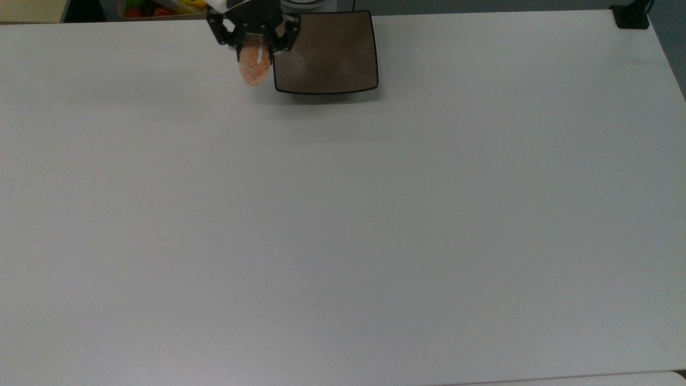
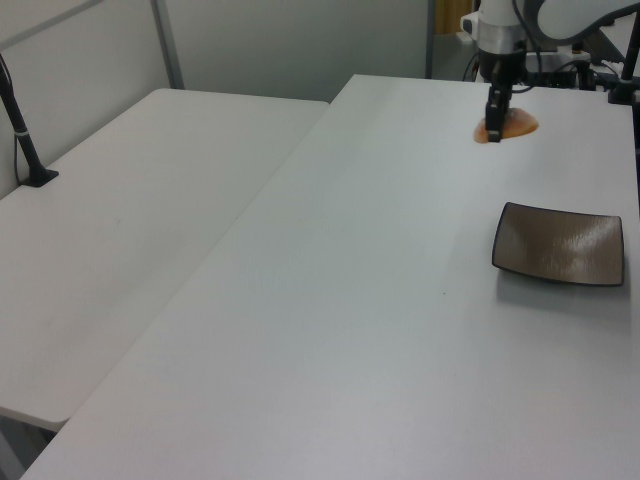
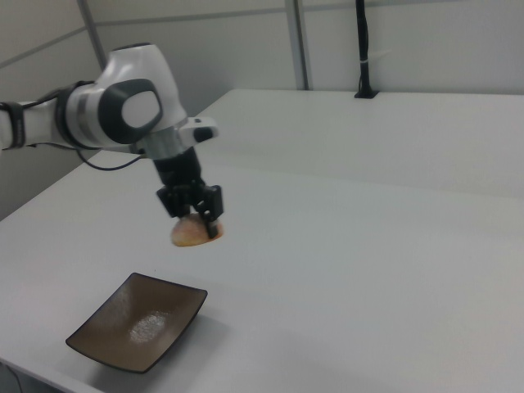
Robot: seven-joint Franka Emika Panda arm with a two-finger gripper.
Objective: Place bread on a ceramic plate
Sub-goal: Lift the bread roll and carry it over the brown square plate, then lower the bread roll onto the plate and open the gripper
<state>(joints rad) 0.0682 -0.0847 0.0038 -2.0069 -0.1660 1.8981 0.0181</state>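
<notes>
Item: small oval orange-brown bread with a speckled sugary crust and one white stripe along its top. Location: held clear of the white table, just beside the plate's edge on the top view's left. Handling, as judged: light and soft, likely to dent under a hard pinch; the sugary crust may shed grains. Best held across its narrow middle, as it is held now.

Item: square brown-grey ceramic plate with rounded corners and a thin dark rim. Location: flat on the table near its far edge in the top view; nothing lies on it.

Item: black two-finger end effector, closed on the bread's upper part, loaf hanging below. Pose: the white arm reaches in from the right view's left, wrist pointing straight down, fingers vertical.

Beyond the table: a container of coloured items.
</notes>
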